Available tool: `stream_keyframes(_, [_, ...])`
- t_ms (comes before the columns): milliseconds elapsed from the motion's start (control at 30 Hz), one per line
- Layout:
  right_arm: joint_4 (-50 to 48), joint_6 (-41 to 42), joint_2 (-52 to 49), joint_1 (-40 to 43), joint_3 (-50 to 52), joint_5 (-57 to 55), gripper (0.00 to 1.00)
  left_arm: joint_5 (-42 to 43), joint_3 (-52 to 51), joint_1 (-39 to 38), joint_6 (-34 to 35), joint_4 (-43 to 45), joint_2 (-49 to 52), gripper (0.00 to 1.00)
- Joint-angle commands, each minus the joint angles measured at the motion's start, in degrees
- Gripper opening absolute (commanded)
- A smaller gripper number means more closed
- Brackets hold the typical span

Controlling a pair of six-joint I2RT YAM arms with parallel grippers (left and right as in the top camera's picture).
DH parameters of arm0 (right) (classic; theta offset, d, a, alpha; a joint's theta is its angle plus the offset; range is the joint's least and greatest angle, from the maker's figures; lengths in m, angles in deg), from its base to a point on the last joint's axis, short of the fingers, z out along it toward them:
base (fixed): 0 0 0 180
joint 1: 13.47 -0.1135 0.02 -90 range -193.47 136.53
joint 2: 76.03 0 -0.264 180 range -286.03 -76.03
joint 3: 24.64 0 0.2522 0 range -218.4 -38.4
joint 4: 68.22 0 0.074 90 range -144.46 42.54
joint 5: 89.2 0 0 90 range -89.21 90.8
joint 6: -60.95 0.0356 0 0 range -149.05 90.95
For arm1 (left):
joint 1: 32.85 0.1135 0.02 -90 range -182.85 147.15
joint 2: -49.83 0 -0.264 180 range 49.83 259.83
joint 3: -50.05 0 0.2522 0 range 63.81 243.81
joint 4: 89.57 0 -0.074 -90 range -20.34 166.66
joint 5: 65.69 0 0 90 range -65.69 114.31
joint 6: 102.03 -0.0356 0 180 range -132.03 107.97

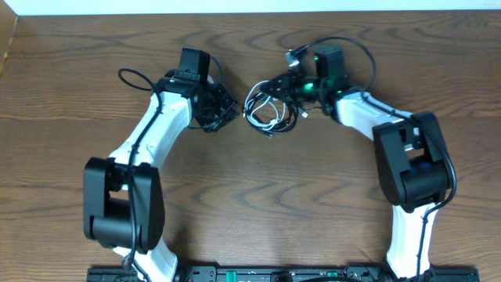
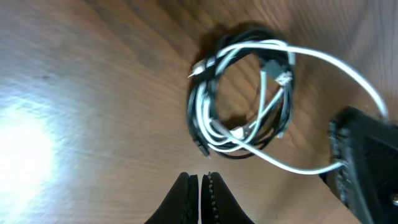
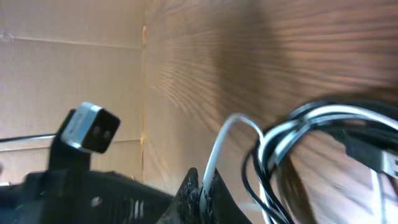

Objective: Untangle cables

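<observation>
Tangled cables (image 1: pixel 270 110), wooden table (image 1: pixel 250 204), cardboard wall (image 3: pixel 68 56)

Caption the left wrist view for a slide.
Shut left gripper faces the coiled tangle of black and white cables; one white cable loop runs to the right gripper.

Count: 2 cables – white cable (image 2: pixel 336 62), black cable (image 2: pixel 191 124); 2 grippers – left gripper (image 2: pixel 199 178), right gripper (image 3: pixel 200 177); 2 arms (image 1: pixel 153 133); 1 worktop (image 1: pixel 258 204).
</observation>
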Motion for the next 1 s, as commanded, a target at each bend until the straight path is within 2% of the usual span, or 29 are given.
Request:
stream_keyframes(0, [3.8,-5.1,2.5,0.9,-1.1,1.6,0.01,2.8,0.6,-1.4,1.2,2.2,4.2,0.14])
stream_keyframes(67, [6.7,-7.4,2.5,0.8,-1.1,0.6,0.01,3.0,0.6,-2.1,2.3,4.3,5.6,0.17])
stream_keyframes(100, [8.5,-8.6,2.5,0.6,-1.1,-0.2,0.01,2.9,0.6,-2.5,3.3,5.4,6.3,0.25])
stream_keyframes(233, [15.5,-13.8,2.5,-0.1,-1.1,-4.5,0.01,2.7,0.6,-3.5,6.3,9.9,8.4,0.39])
stream_keyframes(300, [18.5,-16.3,2.6,-0.3,-1.1,-6.6,0.01,2.5,0.6,-3.7,7.4,11.8,9.3,0.41])
stream_keyframes(633, [29.6,-27.1,9.6,-0.7,-1.1,-18.5,0.01,-3.5,0.6,-3.8,11.7,13.6,11.5,0.41])
stream_keyframes(967, [35.9,-30.3,11.3,-0.9,-1.1,-21.3,0.01,-2.9,0.6,-5.3,11.6,21.8,11.9,0.41])
